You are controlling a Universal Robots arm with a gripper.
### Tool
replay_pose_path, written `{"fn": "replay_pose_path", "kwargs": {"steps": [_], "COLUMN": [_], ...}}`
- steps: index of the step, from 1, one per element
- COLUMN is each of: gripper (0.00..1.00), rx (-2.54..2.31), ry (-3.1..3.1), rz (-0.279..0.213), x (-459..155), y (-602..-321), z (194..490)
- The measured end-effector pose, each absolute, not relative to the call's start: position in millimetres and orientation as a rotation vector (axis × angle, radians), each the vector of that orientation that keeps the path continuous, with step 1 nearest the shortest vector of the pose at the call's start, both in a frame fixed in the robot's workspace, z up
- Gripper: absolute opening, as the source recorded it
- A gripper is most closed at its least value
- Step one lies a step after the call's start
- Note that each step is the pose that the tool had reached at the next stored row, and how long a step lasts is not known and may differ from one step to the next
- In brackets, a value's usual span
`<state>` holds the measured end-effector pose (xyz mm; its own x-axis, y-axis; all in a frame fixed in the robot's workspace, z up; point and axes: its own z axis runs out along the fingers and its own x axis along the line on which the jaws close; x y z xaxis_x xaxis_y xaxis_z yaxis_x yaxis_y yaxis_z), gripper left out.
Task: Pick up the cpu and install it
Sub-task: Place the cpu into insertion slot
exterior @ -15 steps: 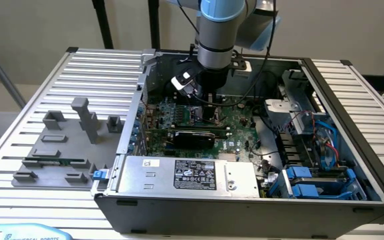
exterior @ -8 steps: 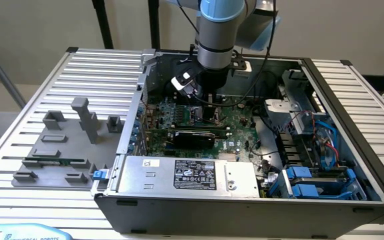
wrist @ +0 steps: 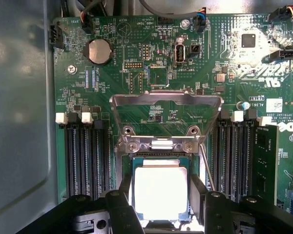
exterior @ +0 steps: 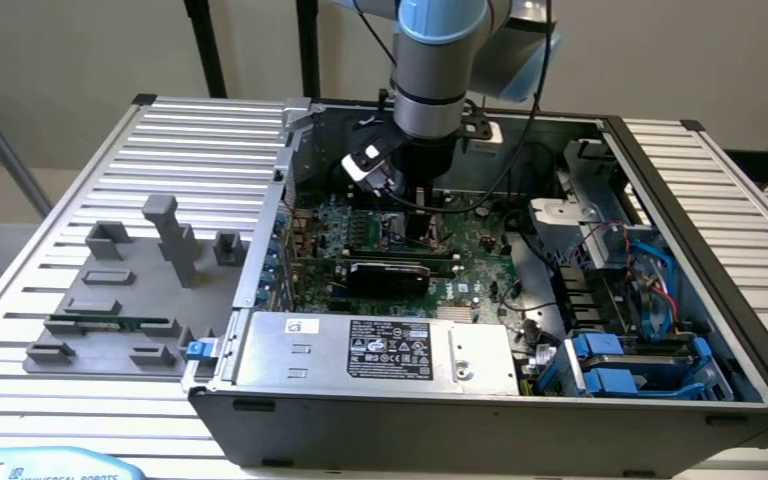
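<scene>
Two fingers [wrist: 198, 195] of the tool [wrist: 161, 187] grip the cpu [wrist: 160, 195] by opposite edges, level over the open socket [wrist: 123, 163]; the retention frame [wrist: 166, 99] is swung back to admit it. Exterior view: tool at upper centre, inside the case [exterior: 491, 425].

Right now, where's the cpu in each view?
Exterior view: hidden under the gripper, inside the case.
Wrist view: cpu gripped between the fingers, next to the raised metal frame.
Shared landmark: the green board.
</scene>
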<state>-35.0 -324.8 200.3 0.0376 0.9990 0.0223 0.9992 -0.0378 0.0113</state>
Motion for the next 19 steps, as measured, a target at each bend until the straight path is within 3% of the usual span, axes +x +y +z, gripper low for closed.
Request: {"fn": "replay_pose_path", "kwargs": {"steps": [19], "gripper": [0.55], "rx": [-2.284], "ry": [-2.201], "rz": [-0.031], "x": [-39.2], "y": [-321.1], "z": [199.9]}}
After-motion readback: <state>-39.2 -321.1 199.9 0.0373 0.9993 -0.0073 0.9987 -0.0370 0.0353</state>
